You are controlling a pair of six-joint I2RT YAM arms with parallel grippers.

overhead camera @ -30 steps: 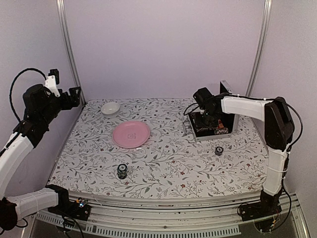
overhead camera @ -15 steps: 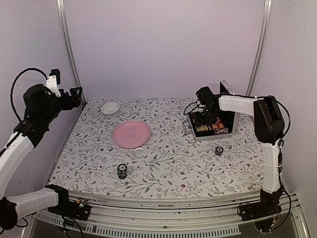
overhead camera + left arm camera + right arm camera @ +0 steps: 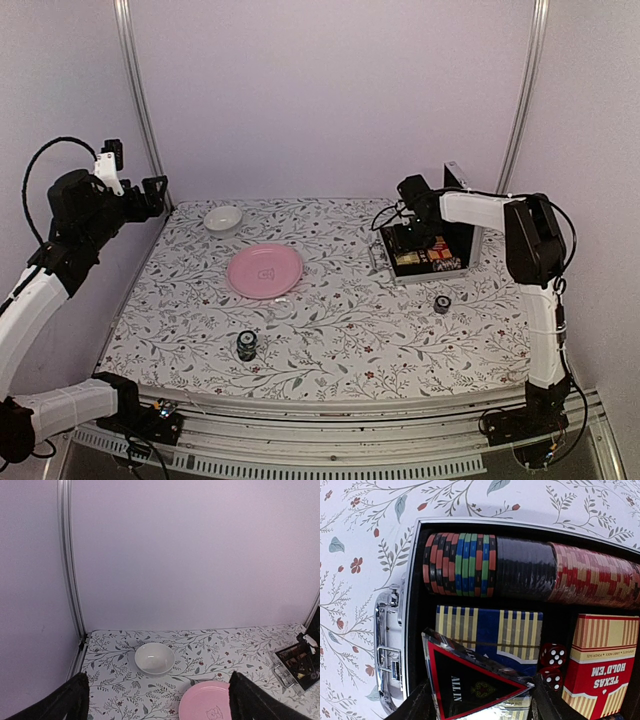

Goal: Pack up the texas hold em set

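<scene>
Case [image 3: 425, 275] at desk's [image 3: 340, 330] far right already holds chips [image 3: 530, 570], both decks [image 3: 490, 630]. Right gripper [image 3: 482, 707], half-closed, pinches triangular marker [image 3: 470, 687] above it; left gripper [image 3: 157, 702] wide open, empty. Two chip stacks [image 3: 246, 346] [image 3: 441, 304] remain on desk.

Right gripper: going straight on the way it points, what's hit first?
Likely the blue-and-cream striped card deck lying in the open silver metal case; the black triangular marker clamped in the right gripper would land on it first. Gap between them unclear.
</scene>
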